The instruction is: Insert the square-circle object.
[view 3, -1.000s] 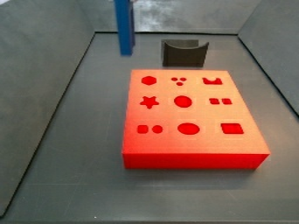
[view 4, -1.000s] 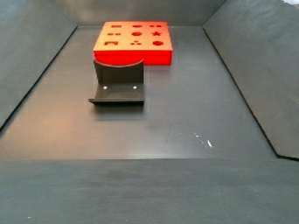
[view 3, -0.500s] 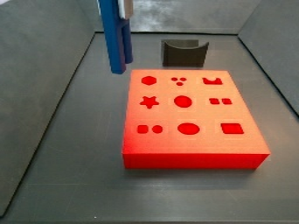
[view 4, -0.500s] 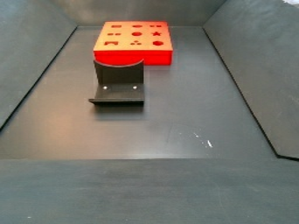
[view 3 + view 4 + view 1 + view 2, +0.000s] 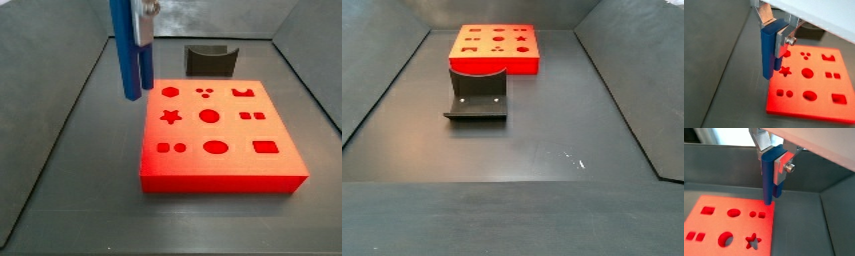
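Observation:
My gripper (image 5: pixel 775 29) is shut on the square-circle object (image 5: pixel 769 54), a long bright blue peg of two joined bars that hangs upright from the fingers. It also shows in a wrist view (image 5: pixel 769 178) and in a side view (image 5: pixel 128 50). The peg's lower end hangs in the air beside the red block's edge, near the hexagon hole (image 5: pixel 170 91). The red block (image 5: pixel 214 135) with shaped holes lies on the floor. It also shows in a side view (image 5: pixel 496 48), where neither gripper nor peg is in view.
A dark grey curved holder (image 5: pixel 211 59) stands behind the red block; it shows nearer in a side view (image 5: pixel 477 93). Grey walls enclose the floor on the sides.
The gripper has come down with the blue peg; its lower end now hangs much lower, close to the red block's edge. The block and holder have not moved.

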Controlling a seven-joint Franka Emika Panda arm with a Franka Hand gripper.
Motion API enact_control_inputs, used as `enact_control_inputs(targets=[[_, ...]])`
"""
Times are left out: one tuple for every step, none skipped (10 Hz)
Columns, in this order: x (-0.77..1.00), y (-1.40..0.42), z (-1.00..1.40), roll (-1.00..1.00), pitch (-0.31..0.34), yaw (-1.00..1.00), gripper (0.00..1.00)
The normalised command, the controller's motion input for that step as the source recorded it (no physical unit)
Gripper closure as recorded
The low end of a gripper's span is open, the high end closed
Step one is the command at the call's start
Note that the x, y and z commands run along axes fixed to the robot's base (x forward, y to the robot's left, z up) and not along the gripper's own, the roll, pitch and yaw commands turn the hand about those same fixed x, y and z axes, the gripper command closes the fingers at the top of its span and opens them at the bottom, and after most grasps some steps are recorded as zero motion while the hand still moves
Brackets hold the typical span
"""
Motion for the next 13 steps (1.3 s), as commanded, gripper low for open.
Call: enact_control_inputs(targets=[[0.00, 0.00, -0.06, -0.01, 0.000, -1.00, 1.00], [0.00, 0.00, 0.00, -0.03, 0.000, -1.00, 1.00], [0.00, 0.00, 0.02, -0.05, 0.050, -1.00, 1.00], [0.01, 0.00, 0.07, 0.00, 0.067, -0.91, 1.00], [0.04, -0.09, 0.11, 0.00, 0.020, -0.93, 1.00], [0.23, -0.11, 0.16, -0.01, 0.024, -0.78, 1.00], [0.37, -0.17, 0.17, 0.00, 0.101, -0.56, 1.00], [0.46, -0.22, 0.17, 0.00, 0.110, -0.45, 1.00], [0.41, -0.19, 0.10, 0.00, 0.116, -0.49, 1.00], [0.36, -0.15, 0.01, 0.01, 0.129, -0.51, 1.00], [0.28, -0.08, 0.00, 0.08, 0.156, -0.55, 1.00], [0.09, 0.00, -0.18, 0.15, 0.170, -0.67, 1.00], [0.00, 0.00, -0.21, 0.20, 0.163, -0.72, 1.00]])
